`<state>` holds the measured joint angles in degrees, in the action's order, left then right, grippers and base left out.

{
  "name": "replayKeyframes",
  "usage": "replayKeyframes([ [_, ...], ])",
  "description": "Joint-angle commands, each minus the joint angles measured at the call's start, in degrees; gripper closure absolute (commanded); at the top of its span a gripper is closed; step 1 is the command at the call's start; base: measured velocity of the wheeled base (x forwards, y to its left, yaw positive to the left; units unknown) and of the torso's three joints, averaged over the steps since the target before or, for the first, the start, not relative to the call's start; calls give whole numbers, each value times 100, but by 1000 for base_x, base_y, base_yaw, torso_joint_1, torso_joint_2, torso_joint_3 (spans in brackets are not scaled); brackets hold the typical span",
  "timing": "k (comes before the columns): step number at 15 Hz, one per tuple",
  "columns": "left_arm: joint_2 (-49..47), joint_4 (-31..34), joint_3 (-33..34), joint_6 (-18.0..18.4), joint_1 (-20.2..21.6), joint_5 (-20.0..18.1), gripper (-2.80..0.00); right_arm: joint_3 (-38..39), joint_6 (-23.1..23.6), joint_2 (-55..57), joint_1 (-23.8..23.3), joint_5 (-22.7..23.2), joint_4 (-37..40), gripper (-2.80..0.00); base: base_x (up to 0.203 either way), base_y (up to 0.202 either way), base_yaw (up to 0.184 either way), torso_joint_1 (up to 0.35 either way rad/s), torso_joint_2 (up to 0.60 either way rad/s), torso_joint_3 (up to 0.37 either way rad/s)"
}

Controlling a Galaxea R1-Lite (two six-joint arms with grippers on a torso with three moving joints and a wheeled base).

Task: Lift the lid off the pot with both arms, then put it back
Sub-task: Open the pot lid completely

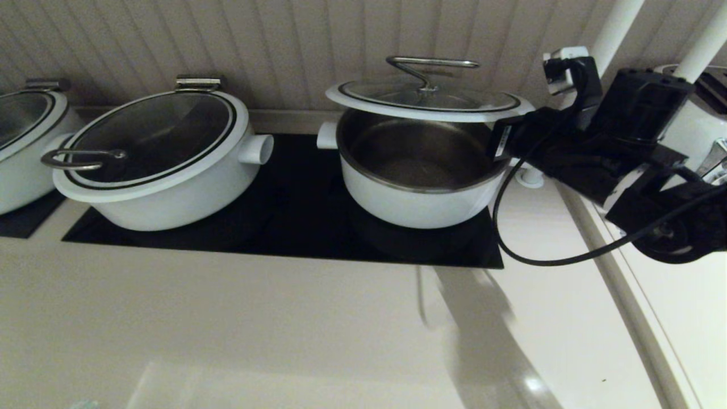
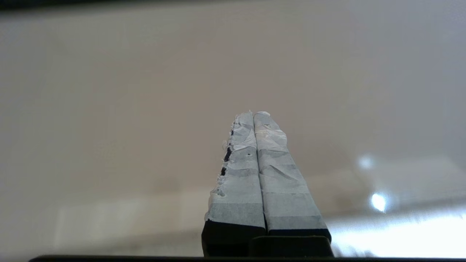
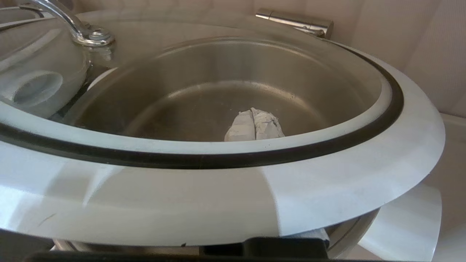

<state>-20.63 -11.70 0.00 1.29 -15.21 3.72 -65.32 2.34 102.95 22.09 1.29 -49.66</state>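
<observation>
Right end effector (image 3: 255,125) closed, arm extended from the right, left end effector (image 2: 253,114) closed

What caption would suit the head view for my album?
Right gripper props the glass lid up above the open white pot.

A wide shallow white pot (image 1: 164,187) sits well to the left of the right gripper, on the black cooktop (image 1: 295,227). Its glass cover (image 1: 150,133) lies tilted on it, with a steel loop (image 1: 82,159) at the near rim and a hollow tube stub (image 1: 257,149) on the side facing the gripper. Farther from the gripper, another covered white pot (image 1: 23,147) is cut by the frame edge. The beige counter (image 1: 284,329) spreads in front, a ribbed wall (image 1: 255,40) behind
</observation>
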Motion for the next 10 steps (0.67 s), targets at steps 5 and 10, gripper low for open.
replayKeyframes([
  [5, 464, 1213, -9, 11, 1, -389, 0, 10, -6, -47, -3, 2, -35, 0, 0, 0, 0, 0, 0, 0],
  [10, 464, 1196, 0, -50, -8, -381, 0, 19, -6, -38, -3, 3, -43, 0, 0, 0, 0, 0, 0, 0],
])
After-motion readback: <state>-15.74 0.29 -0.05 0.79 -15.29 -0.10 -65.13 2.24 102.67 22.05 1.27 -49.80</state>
